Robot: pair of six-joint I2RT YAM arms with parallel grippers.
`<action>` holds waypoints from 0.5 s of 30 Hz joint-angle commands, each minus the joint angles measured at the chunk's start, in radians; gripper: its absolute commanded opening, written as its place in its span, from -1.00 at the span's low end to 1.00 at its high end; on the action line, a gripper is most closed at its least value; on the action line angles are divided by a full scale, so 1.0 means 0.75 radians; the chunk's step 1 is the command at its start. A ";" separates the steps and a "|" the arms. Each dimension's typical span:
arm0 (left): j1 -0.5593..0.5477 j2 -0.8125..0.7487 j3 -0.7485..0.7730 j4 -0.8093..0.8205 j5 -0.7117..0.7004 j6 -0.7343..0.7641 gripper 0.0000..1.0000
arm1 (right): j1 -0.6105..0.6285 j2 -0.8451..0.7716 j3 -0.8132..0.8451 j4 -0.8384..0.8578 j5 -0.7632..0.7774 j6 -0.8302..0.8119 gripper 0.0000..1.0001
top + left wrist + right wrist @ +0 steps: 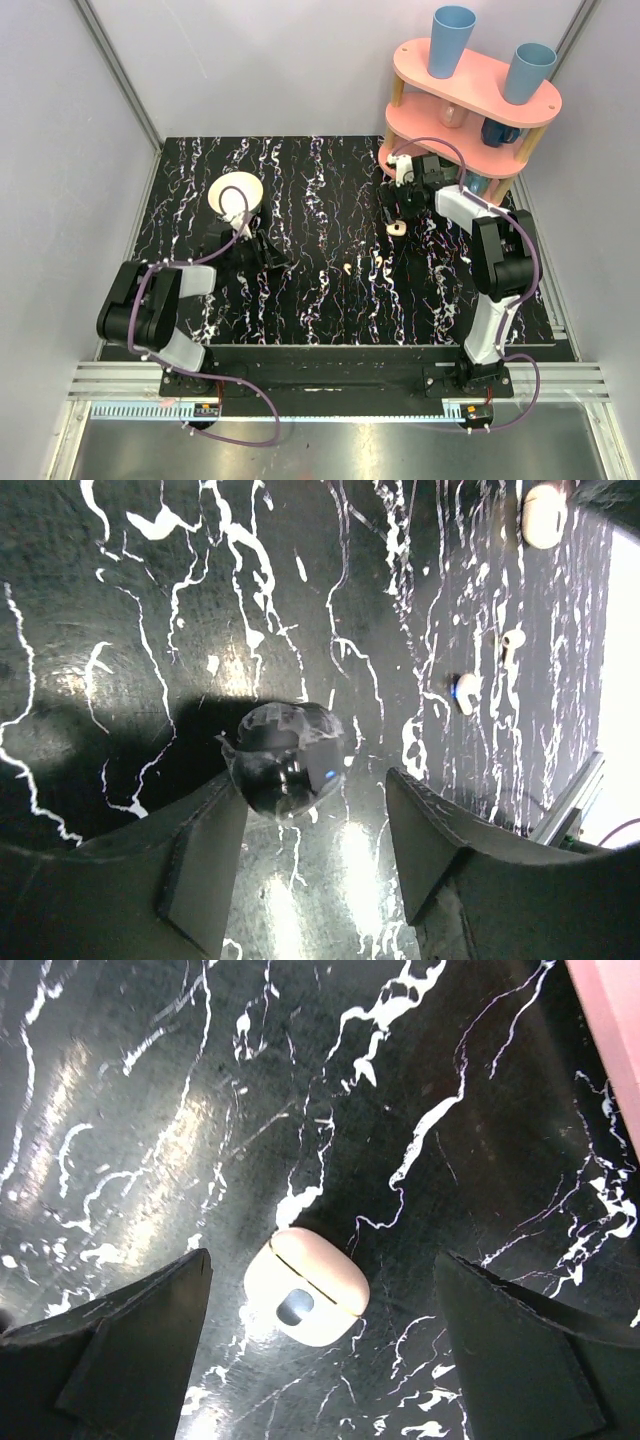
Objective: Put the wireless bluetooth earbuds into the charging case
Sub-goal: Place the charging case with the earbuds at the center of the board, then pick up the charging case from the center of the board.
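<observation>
The charging case point(305, 1285) is a closed cream-beige rounded box with a dark oval on its front. It lies on the black marbled table between the wide-open fingers of my right gripper point(322, 1258), untouched. In the top view the case point(396, 228) lies just below the right gripper point(393, 205). Two earbuds lie mid-table. The left wrist view shows two earbuds point(511, 640) point(466, 692) and the case point(543, 515) far off. My left gripper point(312, 785) is open and low over the table point(255, 248).
A dark glossy round object point(285, 755) lies just ahead of my left finger. A cream bowl point(238, 195) stands behind the left gripper. A pink three-tier shelf point(470, 85) with blue cups point(450, 40) stands at the back right, close to the right arm.
</observation>
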 commanded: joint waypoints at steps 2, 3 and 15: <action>0.019 -0.224 0.007 -0.166 -0.133 0.064 0.26 | -0.005 0.021 -0.004 -0.069 -0.035 -0.276 1.00; 0.019 -0.273 0.017 -0.197 -0.146 0.076 0.27 | -0.003 0.023 -0.012 -0.065 -0.035 -0.296 1.00; 0.031 -0.451 0.088 -0.377 -0.105 0.107 0.30 | -0.040 0.019 -0.061 -0.101 -0.182 -0.603 0.94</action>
